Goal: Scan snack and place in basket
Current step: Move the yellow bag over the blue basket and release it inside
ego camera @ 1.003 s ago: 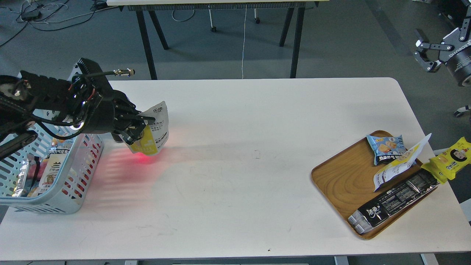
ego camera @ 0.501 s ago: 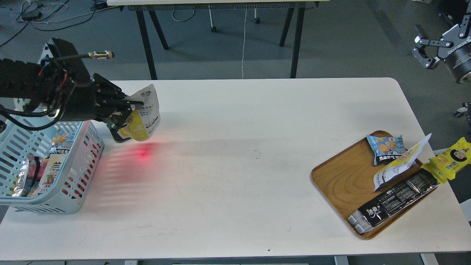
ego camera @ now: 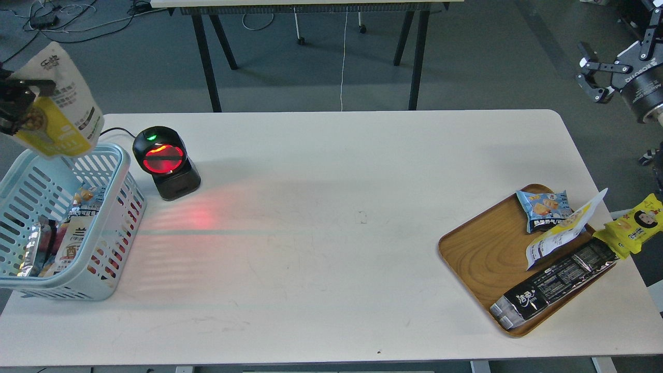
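The snack (ego camera: 59, 106), a yellow and silver-white pouch with black print, hangs in the air above the far rim of the light blue basket (ego camera: 111, 217) at the table's left end. My left gripper (ego camera: 13, 98) shows only at the left edge of the head view, shut on the snack. The basket holds several packets. The black scanner (ego camera: 166, 161) stands right of the basket, its window glowing red. My right gripper (ego camera: 593, 72) is open and empty, up in the air beyond the table's far right corner.
A wooden tray (ego camera: 484, 254) at the right holds a blue-and-white biscuit packet (ego camera: 544, 207), a white-and-yellow pouch (ego camera: 562, 230) and a long black bar packet (ego camera: 557, 282). A yellow packet (ego camera: 634, 223) lies at the table's right edge. Red scanner light falls on the table.
My left gripper has carried the snack up and to the left, from in front of the scanner to above the basket. The scanner is now uncovered. The right gripper stayed still.
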Controlling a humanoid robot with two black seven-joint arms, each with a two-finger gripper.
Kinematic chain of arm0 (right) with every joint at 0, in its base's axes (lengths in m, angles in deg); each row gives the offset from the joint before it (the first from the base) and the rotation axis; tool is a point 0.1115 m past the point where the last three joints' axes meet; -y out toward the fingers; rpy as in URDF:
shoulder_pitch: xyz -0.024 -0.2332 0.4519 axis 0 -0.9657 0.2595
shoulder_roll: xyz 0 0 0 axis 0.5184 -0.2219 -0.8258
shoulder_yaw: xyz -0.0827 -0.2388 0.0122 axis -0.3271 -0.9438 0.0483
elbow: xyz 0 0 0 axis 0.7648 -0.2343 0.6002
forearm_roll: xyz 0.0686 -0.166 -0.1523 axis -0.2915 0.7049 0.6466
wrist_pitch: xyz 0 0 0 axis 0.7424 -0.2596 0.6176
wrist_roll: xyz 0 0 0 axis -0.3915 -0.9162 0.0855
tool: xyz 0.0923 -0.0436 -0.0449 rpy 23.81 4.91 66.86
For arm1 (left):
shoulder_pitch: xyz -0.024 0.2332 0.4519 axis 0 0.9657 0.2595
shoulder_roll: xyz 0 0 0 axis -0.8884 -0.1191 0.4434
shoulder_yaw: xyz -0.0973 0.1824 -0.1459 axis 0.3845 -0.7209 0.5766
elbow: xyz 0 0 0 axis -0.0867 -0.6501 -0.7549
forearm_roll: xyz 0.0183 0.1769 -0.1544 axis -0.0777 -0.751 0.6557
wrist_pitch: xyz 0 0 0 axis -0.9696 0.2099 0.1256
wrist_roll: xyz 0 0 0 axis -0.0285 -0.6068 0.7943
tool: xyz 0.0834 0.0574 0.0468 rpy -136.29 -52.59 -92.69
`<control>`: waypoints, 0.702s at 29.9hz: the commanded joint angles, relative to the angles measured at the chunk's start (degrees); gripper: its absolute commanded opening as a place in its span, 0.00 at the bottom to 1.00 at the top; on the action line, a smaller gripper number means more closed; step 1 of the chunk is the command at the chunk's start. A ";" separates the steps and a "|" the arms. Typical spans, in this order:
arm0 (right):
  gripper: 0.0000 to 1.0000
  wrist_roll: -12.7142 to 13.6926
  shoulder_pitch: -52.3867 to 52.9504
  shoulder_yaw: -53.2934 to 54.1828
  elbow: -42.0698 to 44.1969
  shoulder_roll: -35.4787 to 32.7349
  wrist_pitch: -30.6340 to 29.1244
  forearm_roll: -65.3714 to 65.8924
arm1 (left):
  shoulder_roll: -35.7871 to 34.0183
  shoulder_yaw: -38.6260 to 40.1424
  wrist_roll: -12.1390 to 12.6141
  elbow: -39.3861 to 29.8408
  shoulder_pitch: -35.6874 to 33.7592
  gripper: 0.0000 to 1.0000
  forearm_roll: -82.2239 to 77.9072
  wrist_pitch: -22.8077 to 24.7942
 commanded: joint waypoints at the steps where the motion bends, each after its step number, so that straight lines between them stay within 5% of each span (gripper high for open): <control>1: 1.00 -0.01 0.04 0.01 0.04 0.00 0.00 2.34 | -0.88 -2.64 0.00 0.50 0.03 0.00 0.02 0.00; 10: 1.00 -0.01 0.56 0.71 -0.13 0.96 0.00 2.34 | 1.75 -10.72 0.00 2.78 0.20 0.09 0.02 -1.54; 12: 1.00 -0.01 0.56 0.63 -0.13 0.61 0.00 2.34 | 1.75 -11.43 0.00 2.69 0.20 0.27 0.10 -1.63; 14: 1.00 -0.01 0.48 0.80 -0.04 0.35 0.00 2.34 | 2.36 -11.26 0.00 2.69 0.20 0.68 1.15 -2.33; 16: 1.00 -0.01 0.39 0.80 -0.04 0.26 0.00 2.34 | 3.77 -10.99 0.00 3.13 0.11 0.93 5.79 -4.70; 21: 1.00 -0.01 0.48 0.80 -0.22 0.08 0.00 2.26 | 4.74 -9.86 0.00 5.15 -0.59 0.99 25.19 -5.59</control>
